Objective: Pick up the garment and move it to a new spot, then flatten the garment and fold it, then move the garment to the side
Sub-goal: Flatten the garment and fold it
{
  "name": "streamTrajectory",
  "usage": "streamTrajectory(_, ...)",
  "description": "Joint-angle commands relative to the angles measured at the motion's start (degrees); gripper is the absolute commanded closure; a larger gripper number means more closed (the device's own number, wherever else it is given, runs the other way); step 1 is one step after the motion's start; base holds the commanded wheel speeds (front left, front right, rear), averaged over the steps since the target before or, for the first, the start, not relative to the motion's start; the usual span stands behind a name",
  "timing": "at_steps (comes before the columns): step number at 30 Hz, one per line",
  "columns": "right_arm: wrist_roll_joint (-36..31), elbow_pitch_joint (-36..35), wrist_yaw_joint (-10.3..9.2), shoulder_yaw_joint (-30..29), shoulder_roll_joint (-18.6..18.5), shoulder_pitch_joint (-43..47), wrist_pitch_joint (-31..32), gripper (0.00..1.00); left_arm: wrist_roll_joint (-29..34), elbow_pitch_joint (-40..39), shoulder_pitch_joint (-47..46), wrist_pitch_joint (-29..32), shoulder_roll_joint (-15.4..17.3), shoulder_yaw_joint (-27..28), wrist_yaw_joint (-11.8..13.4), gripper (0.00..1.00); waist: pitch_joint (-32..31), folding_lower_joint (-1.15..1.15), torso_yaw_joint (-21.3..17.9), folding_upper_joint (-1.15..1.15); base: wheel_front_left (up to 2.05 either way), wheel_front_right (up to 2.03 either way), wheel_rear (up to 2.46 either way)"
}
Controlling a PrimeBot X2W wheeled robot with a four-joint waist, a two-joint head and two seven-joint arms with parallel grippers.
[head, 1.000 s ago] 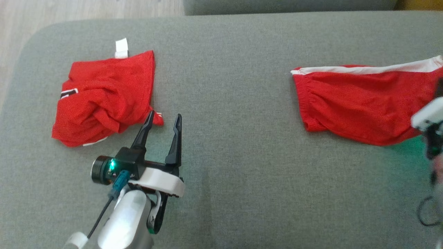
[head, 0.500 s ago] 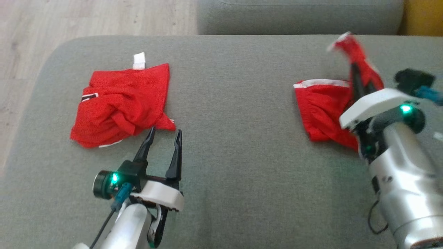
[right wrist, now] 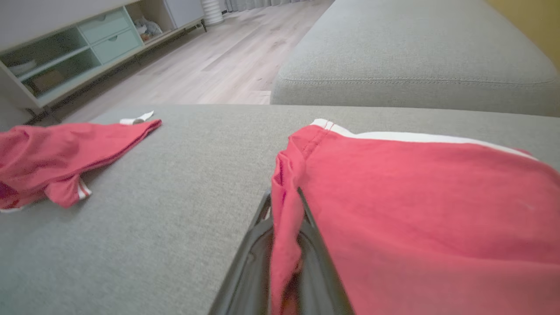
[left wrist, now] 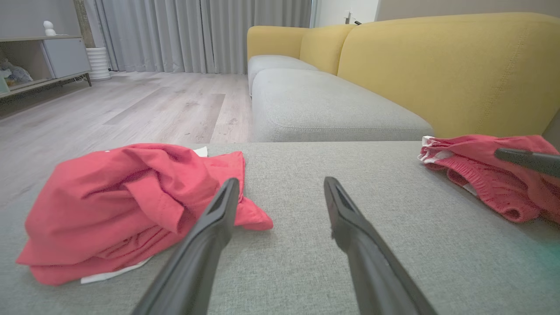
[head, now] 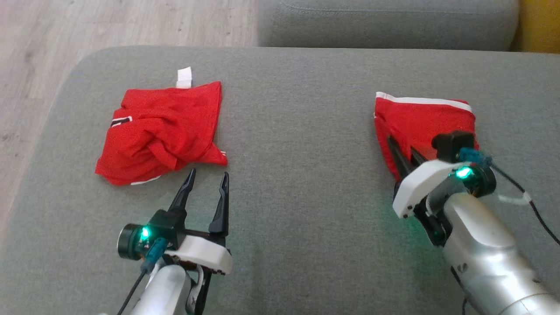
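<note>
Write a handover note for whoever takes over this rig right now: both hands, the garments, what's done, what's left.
Left hand: open, hovering just short of the crumpled red garment, not touching it.
Right hand: shut on a fold at the left edge of the red shorts, which lie on the right side of the grey cushion.
Done: shorts look folded over once.
Left: finish the fold, release, move them aside. The crumpled red garment has not been flattened or folded.

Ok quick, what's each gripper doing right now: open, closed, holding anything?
Left gripper: open, empty, near the crumpled red garment.
Right gripper: shut on the edge of the red shorts.
</note>
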Motion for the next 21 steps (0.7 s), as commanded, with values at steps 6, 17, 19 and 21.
streamTrajectory(6,-5.2,4.0,-0.10,-0.5,1.9,-2.0,-6.4,0.00,-0.6,-2.4,-0.8,-0.5,1.1,2.2,0.3,0.00,-0.9,0.00,-2.1,0.00,0.00,0.00,0.00)
streamTrajectory(17,-16.3,-11.9,-0.10,-24.2,3.1,7.0,-8.1,0.00,-0.8,-5.0,1.1,-0.5,1.3,3.6,1.0,0.00,-3.1,0.00,-6.4,0.00,0.00,0.00,0.00)
streamTrajectory(19,-19.2,-17.1,-0.10,-28.1,4.4,11.2,-8.1,0.00,-0.9,-5.5,1.7,-0.5,1.2,3.9,1.1,0.00,-3.4,0.00,-7.0,0.00,0.00,0.00,0.00)
streamTrajectory(21,-21.4,-21.6,-0.10,-31.3,5.5,15.3,-8.1,0.00,-0.9,-5.8,2.4,-0.5,1.1,4.1,1.1,0.00,-3.6,0.00,-7.4,0.00,0.00,0.00,0.00)
